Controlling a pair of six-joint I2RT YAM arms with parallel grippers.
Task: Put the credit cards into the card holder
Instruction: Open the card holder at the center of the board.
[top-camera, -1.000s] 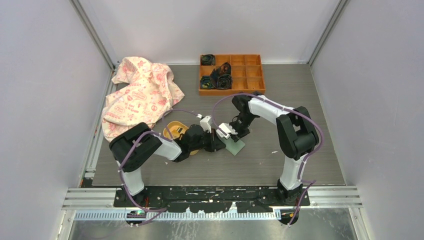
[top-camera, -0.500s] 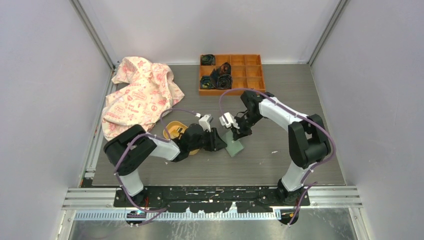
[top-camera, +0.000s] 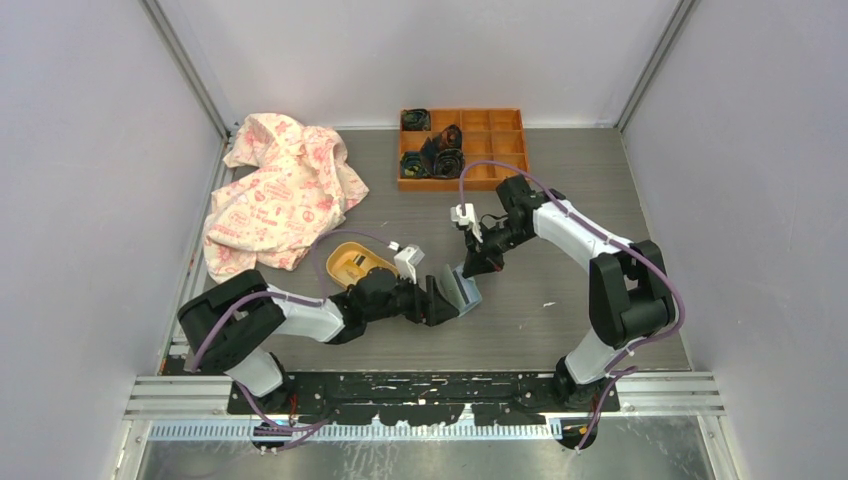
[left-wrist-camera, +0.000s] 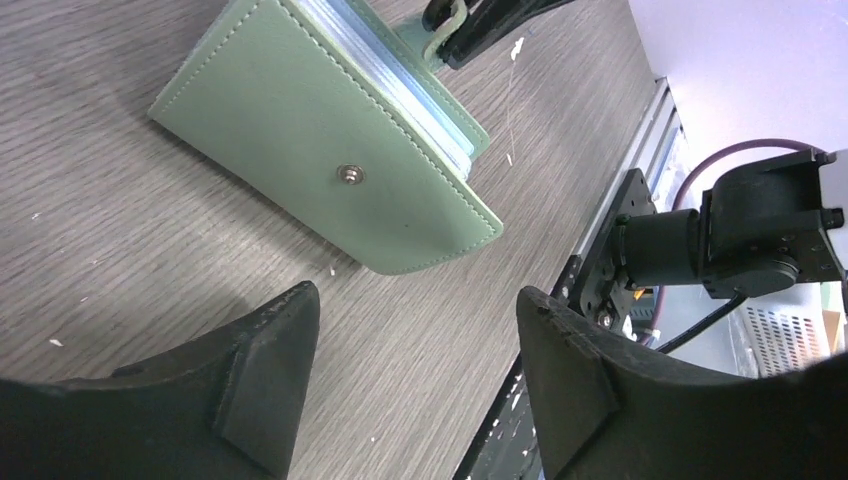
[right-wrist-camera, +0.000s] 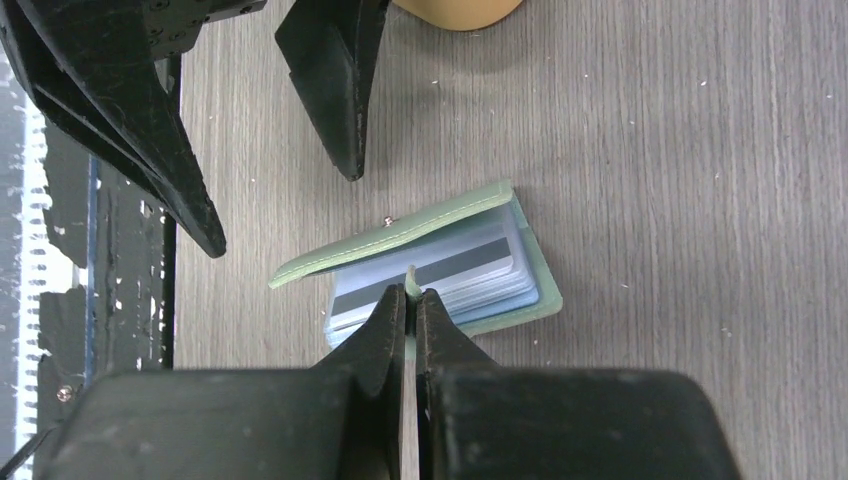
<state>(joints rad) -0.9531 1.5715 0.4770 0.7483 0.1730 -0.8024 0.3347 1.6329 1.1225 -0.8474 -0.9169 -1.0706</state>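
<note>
With the left end effector (left-wrist-camera: 415, 300) wide, the right end effector (right-wrist-camera: 410, 297), pinching only a thin tab (right-wrist-camera: 410, 276) of the card holder (right-wrist-camera: 400, 235), could lose it.

Mint-green holder (left-wrist-camera: 330, 150), snap on its cover, hanging half open above the table (right-wrist-camera: 650, 150), cover tilted up over clear sleeves with stacked cards (right-wrist-camera: 455, 265), the top one grey with a dark stripe.

We find the card holder (top-camera: 463, 290) held above the tabletop (top-camera: 560, 330), dish (top-camera: 352, 262) to its left, tray (top-camera: 462, 184) well behind, cloth (top-camera: 280, 190) back left.
</note>
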